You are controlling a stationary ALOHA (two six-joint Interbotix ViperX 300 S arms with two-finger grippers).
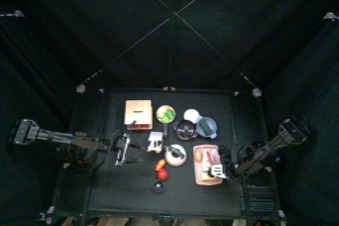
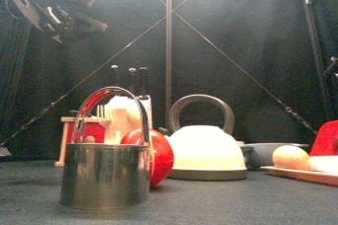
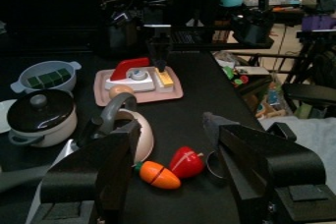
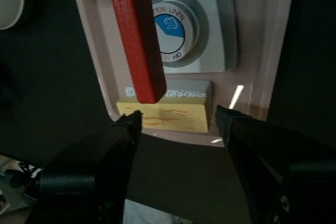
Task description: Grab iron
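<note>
- Right pincer (image 4: 171, 120) is spread wide, holding nothing, poised over the yellow block beside the iron (image 4: 178, 41).
- The iron (image 1: 208, 164), white with a red handle, lies flat on the pink tray, front right.
- Left pincer (image 3: 184, 149) hangs open to the left of the kettle (image 3: 125, 135), gripping nothing.

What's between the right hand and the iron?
The yellow block: right wrist view shows the right hand open over it, beside the iron.
</note>
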